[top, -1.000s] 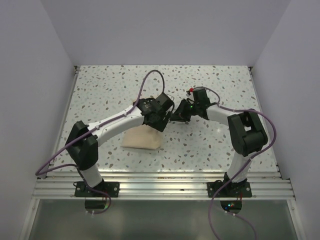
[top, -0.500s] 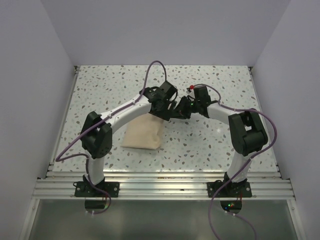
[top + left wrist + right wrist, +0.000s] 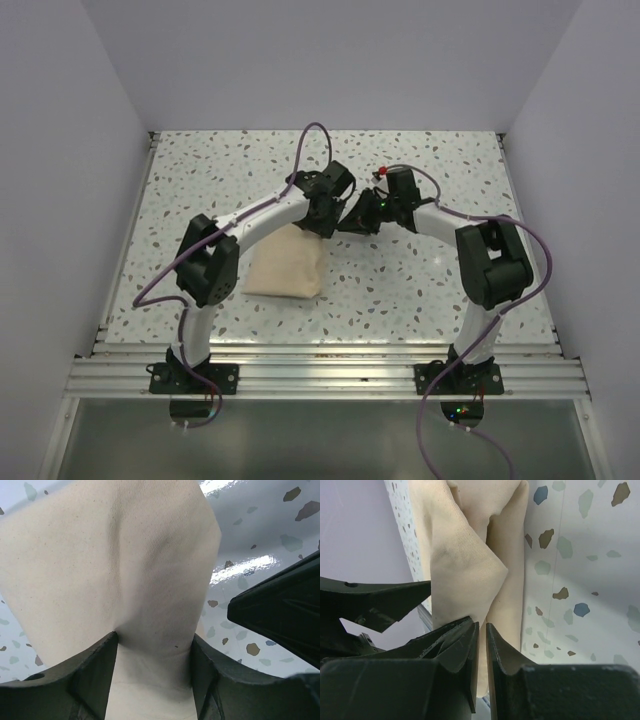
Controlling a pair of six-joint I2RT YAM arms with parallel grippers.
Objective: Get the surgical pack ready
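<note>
The surgical pack (image 3: 285, 268) is a plain beige cloth bundle lying left of the table's middle. Its far right corner is lifted toward both grippers. My left gripper (image 3: 325, 215) is at that corner. In the left wrist view, the cloth (image 3: 100, 555) fills the gap of the left gripper (image 3: 154, 635) and bunches against both fingers. My right gripper (image 3: 352, 222) faces it from the right. The right wrist view shows the right gripper (image 3: 481, 625) nearly shut, with nothing between its fingers. Whatever lies inside the bundle is hidden.
The speckled tabletop (image 3: 420, 280) is bounded by walls on three sides and a metal rail (image 3: 320, 360) at the near edge. The right gripper's black body (image 3: 285, 615) shows close beside the left fingers. The left gripper's body (image 3: 370, 605) shows beside the right fingers.
The left arm has swung in, bringing its gripper back and down to the cloth corner beside the right gripper, and its jaws have narrowed onto the cloth. The right gripper stayed nearly shut.
</note>
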